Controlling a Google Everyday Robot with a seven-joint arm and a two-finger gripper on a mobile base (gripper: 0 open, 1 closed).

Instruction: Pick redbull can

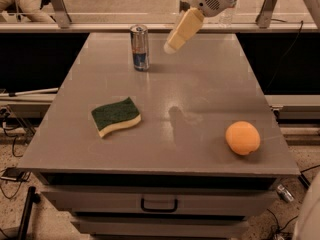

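Observation:
The redbull can (140,47) stands upright near the far left part of the grey table (200,84). It is slim, silver and blue with a small red mark. My gripper (170,47) hangs from the white arm at the top and points down and left, its tip just right of the can and above the table. It holds nothing that I can see.
A green and yellow sponge (115,116) lies at the front left of the table. An orange (242,137) lies at the front right. A drawer with a handle (159,203) sits under the table top. A rail and posts run behind the table's far edge.

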